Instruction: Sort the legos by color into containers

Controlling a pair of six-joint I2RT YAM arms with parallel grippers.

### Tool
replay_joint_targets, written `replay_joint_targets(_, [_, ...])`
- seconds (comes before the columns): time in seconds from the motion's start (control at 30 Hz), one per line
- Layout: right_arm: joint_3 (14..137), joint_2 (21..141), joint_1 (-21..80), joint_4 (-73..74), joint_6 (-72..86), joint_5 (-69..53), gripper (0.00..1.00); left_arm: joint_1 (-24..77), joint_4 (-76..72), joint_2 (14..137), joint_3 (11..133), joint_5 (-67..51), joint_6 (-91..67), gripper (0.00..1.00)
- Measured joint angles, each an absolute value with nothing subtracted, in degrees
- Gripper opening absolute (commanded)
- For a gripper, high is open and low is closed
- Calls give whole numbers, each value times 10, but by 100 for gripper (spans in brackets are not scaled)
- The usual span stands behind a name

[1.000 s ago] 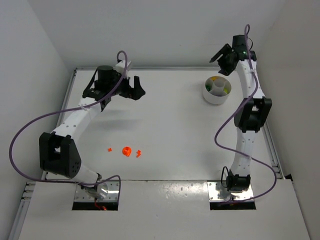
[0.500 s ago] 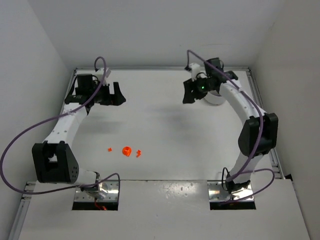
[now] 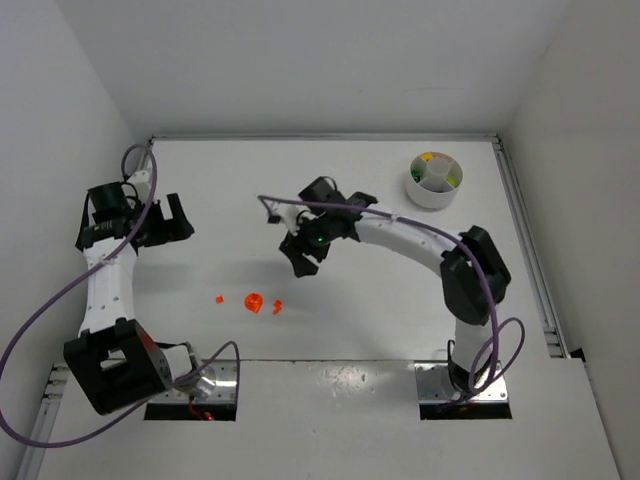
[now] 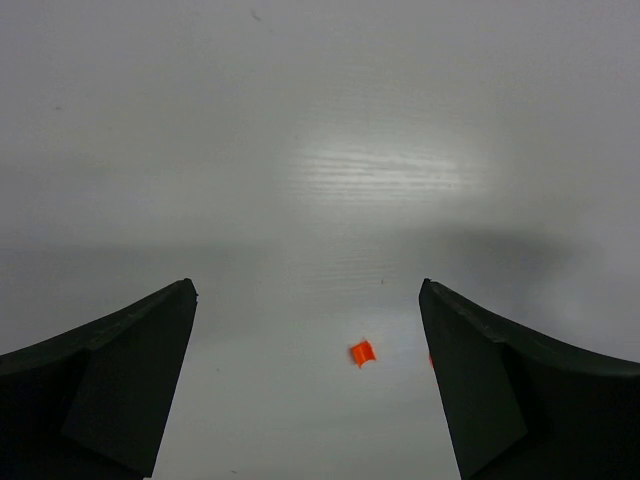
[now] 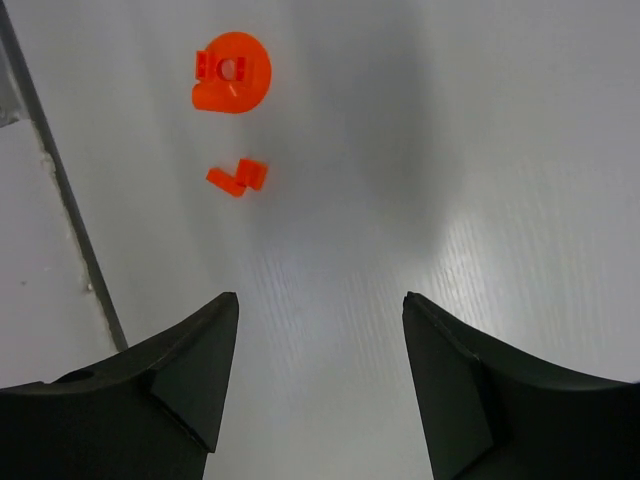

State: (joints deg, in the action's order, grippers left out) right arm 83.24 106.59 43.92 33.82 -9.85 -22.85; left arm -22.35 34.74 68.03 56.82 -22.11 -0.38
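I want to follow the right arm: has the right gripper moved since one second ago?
Yes. The right gripper has left the dish at the far right and swung left and nearer, toward the orange legos.

Left claw (image 4: 307, 287) agape — right claw (image 5: 320, 297) likewise.
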Motion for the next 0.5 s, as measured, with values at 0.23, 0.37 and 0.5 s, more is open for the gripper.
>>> replay_joint_targets(0.23, [845, 1135, 488, 312, -65, -168, 67, -181, 477, 690, 564, -339, 200, 100])
replay_joint_targets(0.37, [807, 1101, 442, 295, -41, -146, 67, -153, 548, 674, 557, -403, 331, 92])
replay_joint_targets(0.5, [736, 1026, 359, 302, -24, -139, 67, -49, 587, 671, 556, -429, 406, 87])
